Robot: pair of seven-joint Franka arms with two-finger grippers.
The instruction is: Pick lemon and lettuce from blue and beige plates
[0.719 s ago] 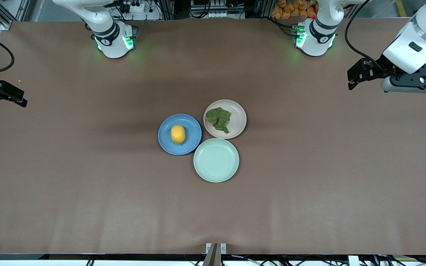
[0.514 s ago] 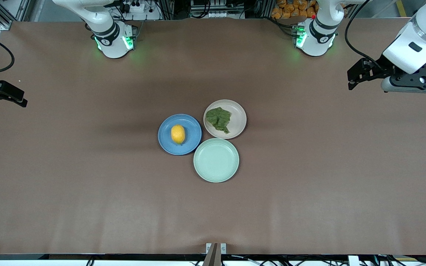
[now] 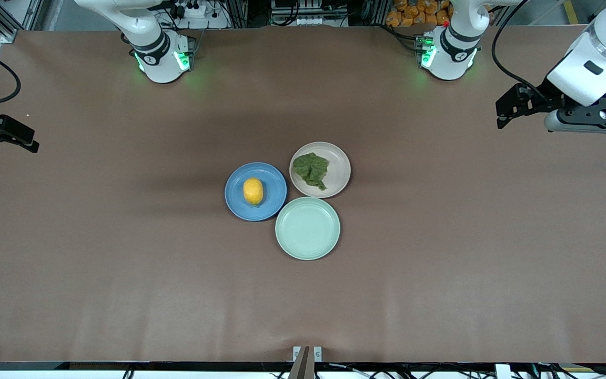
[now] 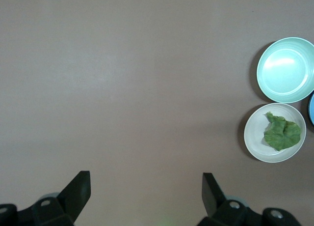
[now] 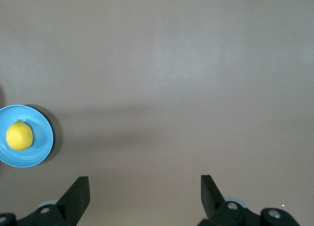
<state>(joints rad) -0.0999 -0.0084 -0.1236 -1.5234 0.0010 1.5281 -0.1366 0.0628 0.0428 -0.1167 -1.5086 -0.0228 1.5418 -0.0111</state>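
The yellow lemon [image 3: 253, 191] lies on the blue plate [image 3: 274, 181] near the table's middle. The dark green lettuce [image 3: 311, 169] lies on the beige plate [image 3: 339, 168] beside it. My left gripper [image 3: 502, 112] hangs open and empty over bare table at the left arm's end. Its wrist view [image 4: 145, 179] shows the lettuce [image 4: 282, 132] on the beige plate [image 4: 255, 137]. My right gripper [image 3: 30, 145] hangs open and empty over the right arm's end. Its wrist view [image 5: 144, 183] shows the lemon [image 5: 19, 136] on the blue plate [image 5: 43, 142].
An empty pale mint-green plate [image 3: 307, 228] touches both other plates and is nearer to the front camera; it also shows in the left wrist view [image 4: 287, 69]. Brown table cover [image 3: 124, 263] spreads wide around the plates.
The left arm's hand has shifted very slightly. The right arm, the plates, the lemon and the lettuce have not moved.
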